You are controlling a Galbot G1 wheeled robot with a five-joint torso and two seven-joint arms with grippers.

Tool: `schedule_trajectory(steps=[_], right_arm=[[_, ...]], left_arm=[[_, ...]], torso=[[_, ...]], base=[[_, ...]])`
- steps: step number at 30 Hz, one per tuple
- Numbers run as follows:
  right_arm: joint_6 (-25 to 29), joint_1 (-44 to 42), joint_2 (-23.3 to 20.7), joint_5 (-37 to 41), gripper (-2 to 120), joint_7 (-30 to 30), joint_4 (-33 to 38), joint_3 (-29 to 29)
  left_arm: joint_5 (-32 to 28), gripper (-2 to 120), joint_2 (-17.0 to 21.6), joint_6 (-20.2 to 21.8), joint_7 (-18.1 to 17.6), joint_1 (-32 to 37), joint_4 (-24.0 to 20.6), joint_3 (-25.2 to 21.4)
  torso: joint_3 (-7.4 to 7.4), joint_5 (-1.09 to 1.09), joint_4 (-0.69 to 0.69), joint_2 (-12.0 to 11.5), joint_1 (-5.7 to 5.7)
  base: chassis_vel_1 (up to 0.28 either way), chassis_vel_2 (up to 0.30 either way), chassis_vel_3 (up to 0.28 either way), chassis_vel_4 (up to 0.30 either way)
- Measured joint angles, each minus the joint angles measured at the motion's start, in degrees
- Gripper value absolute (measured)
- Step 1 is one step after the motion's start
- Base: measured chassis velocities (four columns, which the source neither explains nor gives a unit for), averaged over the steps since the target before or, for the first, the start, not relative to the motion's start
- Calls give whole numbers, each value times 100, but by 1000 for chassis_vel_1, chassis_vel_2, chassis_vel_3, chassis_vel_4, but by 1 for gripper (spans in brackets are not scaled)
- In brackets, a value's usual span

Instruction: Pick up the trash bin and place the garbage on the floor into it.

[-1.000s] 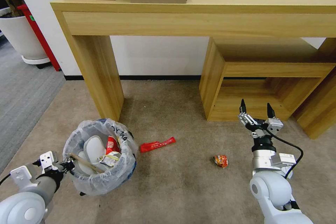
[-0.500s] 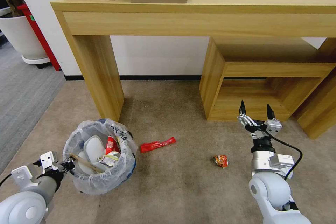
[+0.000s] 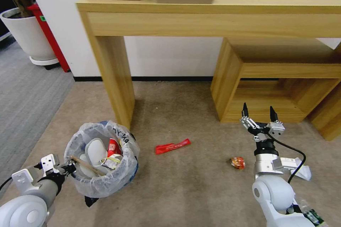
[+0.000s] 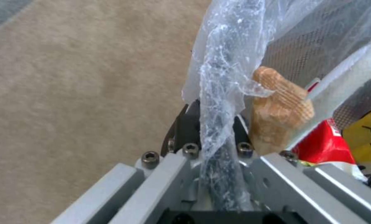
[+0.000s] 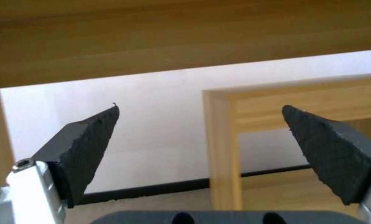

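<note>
While the left gripper [image 3: 69,167] clamps the trash bin [image 3: 101,158] rim on the floor [image 3: 184,188], the right gripper [image 3: 258,114] hangs spread, empty, past a red wrapper [image 3: 173,146] and a crumpled orange wrapper [image 3: 237,162].

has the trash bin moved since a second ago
Yes. The trash bin, clamped at its rim by the left gripper, has shifted slightly to the robot's left, away from the table leg.

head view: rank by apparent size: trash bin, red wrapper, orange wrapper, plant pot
1. trash bin, held at its rim by the left end effector
2. plant pot, farther off, so unsure
3. red wrapper
4. orange wrapper
</note>
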Motion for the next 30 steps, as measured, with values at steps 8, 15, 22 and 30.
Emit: schedule_trajectory(steps=[8, 15, 22, 30], right_arm=[[-34, 3, 6, -62, 100, 2, -10, -22], [-117, -17, 12, -84, 100, 23, 23, -5], [-118, -32, 42, -108, 100, 22, 24, -5], [-85, -67, 41, -122, 100, 21, 29, 15]], left_arm=[[-2, 1, -5, -8, 6, -9, 21, 9], [-1, 1, 9, -12, 11, -21, 35, 19], [-3, 1, 16, -13, 11, -28, 38, 24], [4, 1, -12, -20, 19, -17, 38, 31]], torso=[[0, 3, -2, 0, 0], [0, 1, -2, 0, 0], [0, 1, -1, 0, 0], [1, 2, -1, 0, 0]], base=[[64, 29, -42, -51], [-7, -10, 6, 3], [-35, 35, 33, -27], [-143, 129, 129, -129]])
